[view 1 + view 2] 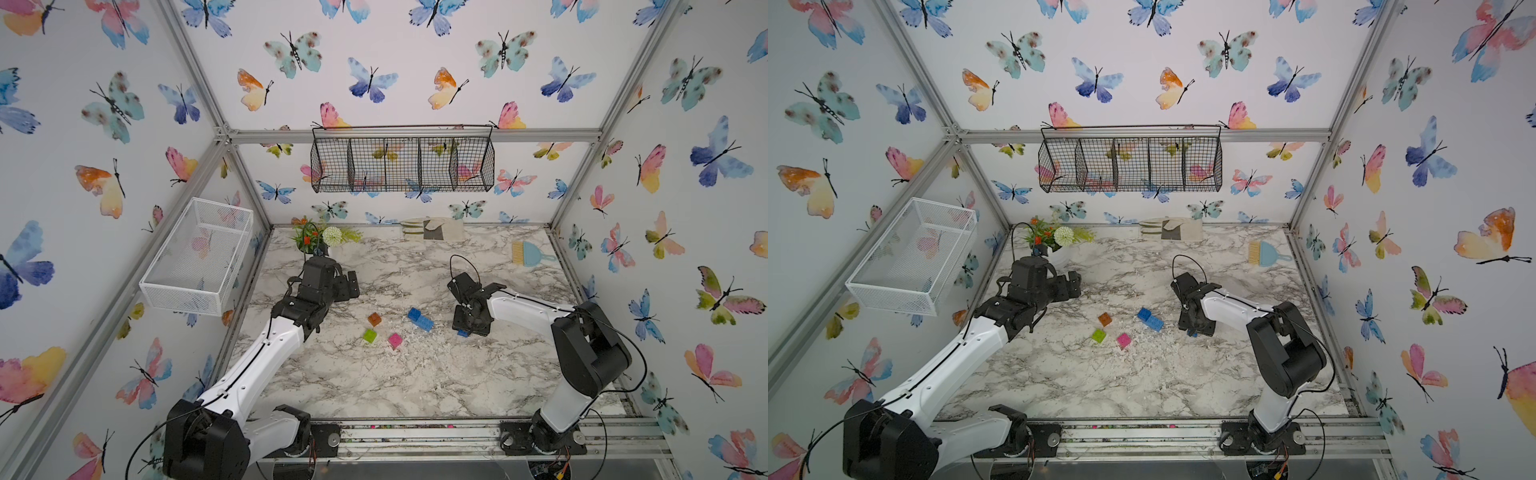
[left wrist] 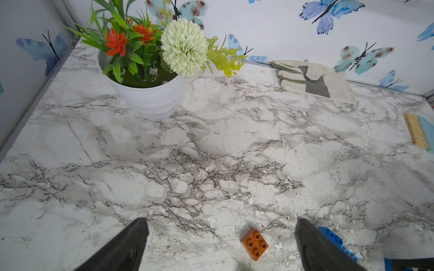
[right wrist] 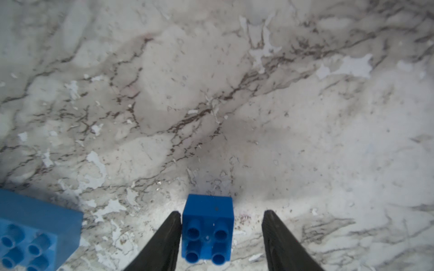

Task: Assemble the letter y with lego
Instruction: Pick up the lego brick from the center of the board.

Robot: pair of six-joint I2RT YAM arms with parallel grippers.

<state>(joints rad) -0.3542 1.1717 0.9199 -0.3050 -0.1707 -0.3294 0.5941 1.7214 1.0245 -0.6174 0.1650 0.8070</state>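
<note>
The right fingers (image 3: 162, 241) reach down to the marbled worktop (image 1: 415, 374) and straddle a dark blue square brick (image 3: 207, 230) that sits studs up. One finger touches the brick's side and the other stands clear of it, so the fingers are partly spread and not pinching.

Just beside this brick, toward the middle of the worktop, lies the longer light blue brick (image 1: 426, 324). A second dark blue square (image 1: 414, 313) is at its far end, seemingly on top of it. Further left, the orange brick (image 1: 374, 318), the lime green brick (image 1: 370, 336) and the pink brick (image 1: 395, 340) lie near one another in a loose triangle, none touching.

The left fingers (image 2: 122, 248) hang above the worktop, spread wide and holding nothing. In the left wrist view the orange brick lies on the worktop between them. A potted plant (image 2: 145, 93) stands in the far left corner.
</note>
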